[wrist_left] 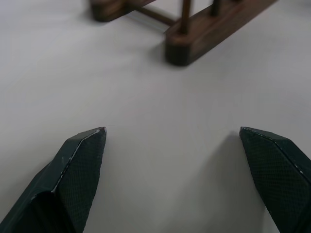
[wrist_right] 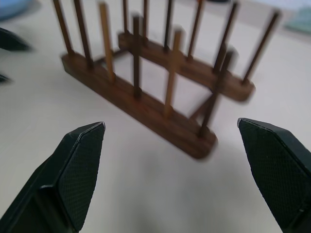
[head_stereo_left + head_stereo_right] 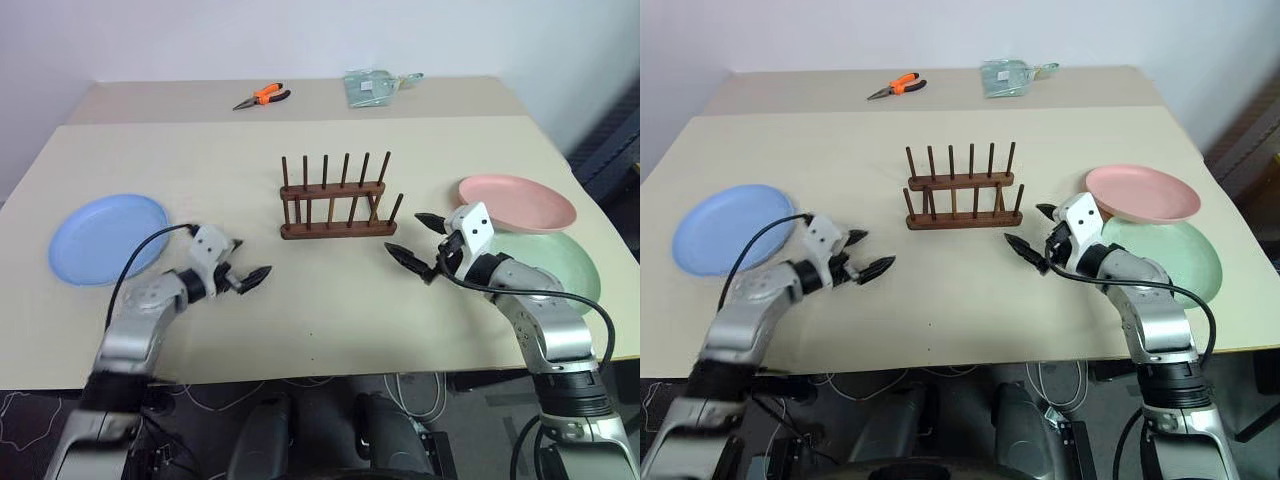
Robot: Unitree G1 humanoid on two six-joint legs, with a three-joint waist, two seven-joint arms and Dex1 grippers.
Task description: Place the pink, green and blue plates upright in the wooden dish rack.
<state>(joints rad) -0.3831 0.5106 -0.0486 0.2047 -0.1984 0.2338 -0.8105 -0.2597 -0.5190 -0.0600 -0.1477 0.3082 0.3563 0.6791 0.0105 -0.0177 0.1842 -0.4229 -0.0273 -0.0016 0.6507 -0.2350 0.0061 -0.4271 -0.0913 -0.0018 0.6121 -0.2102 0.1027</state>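
the small dark brown wooden dish rack, two base rails with rows of thin upright pegs, stands empty near the middle of the pale beige table, with the round blue plate lying flat at the robot's far left and the round pink plate resting on the far edge of the pale green plate at its right. the left gripper and the right gripper hover just over the table on either side of the rack, both with black fingers spread wide and holding nothing. orange-handled pliers and a grey-green dustpan lie on the far table.
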